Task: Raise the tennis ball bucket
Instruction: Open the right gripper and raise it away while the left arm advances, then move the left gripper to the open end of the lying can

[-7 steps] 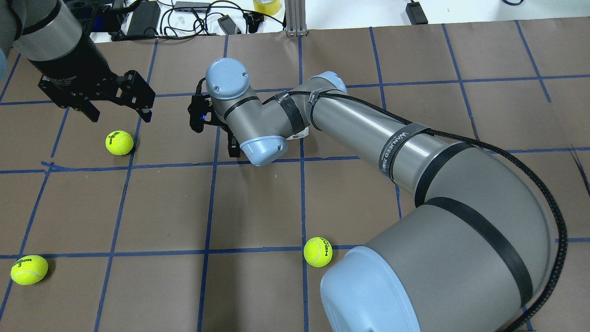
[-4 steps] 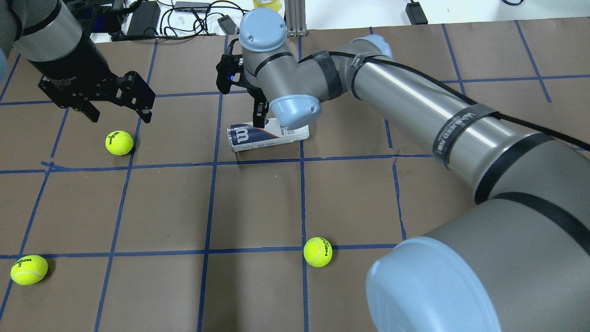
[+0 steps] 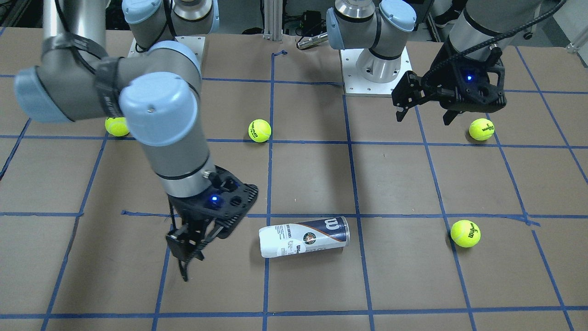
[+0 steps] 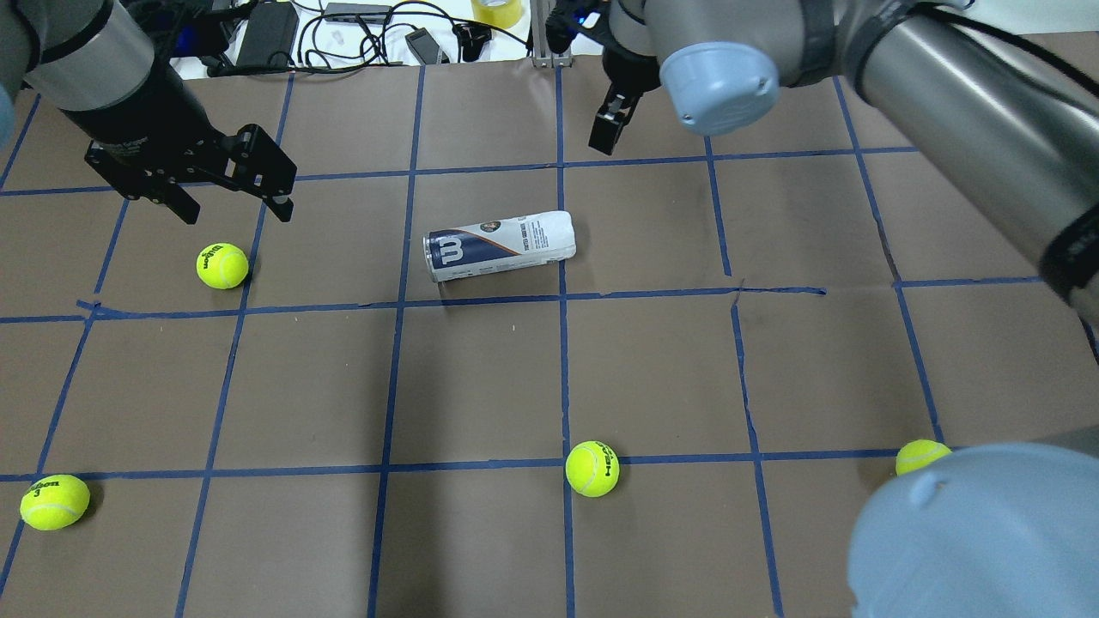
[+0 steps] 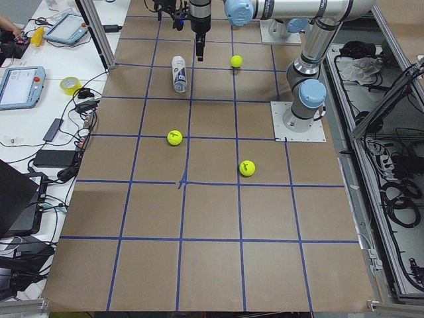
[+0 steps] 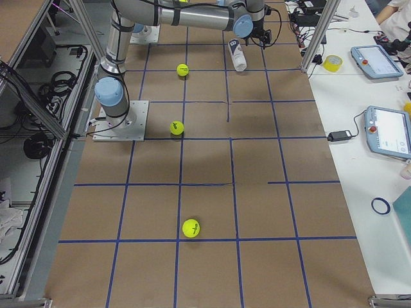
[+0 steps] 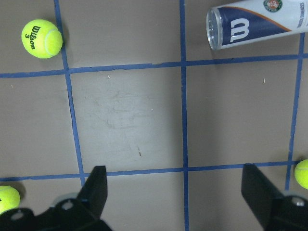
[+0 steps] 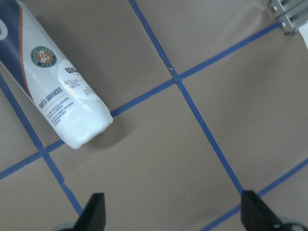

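Observation:
The tennis ball bucket [image 4: 500,246] lies on its side on the brown table, navy "W" end toward the robot's left and white end toward its right. It also shows in the front view [image 3: 303,236], the left wrist view [image 7: 260,26] and the right wrist view [image 8: 53,91]. My right gripper [image 4: 604,137] hangs open and empty above the table, past the can's white end and apart from it [image 3: 183,259] [image 8: 173,214]. My left gripper [image 4: 233,209] is open and empty, off to the can's navy-end side [image 3: 423,118] [image 7: 178,197].
Several yellow-green tennis balls lie loose: one just below the left gripper [image 4: 222,265], one at the near left [image 4: 54,502], one in the near middle [image 4: 592,469], one partly behind the right arm's elbow [image 4: 920,455]. Cables and adapters [image 4: 343,30] lie past the far edge.
My right arm has swung away from over the can toward the far right, uncovering it. The can has stayed lying on the table. The left gripper has barely moved.

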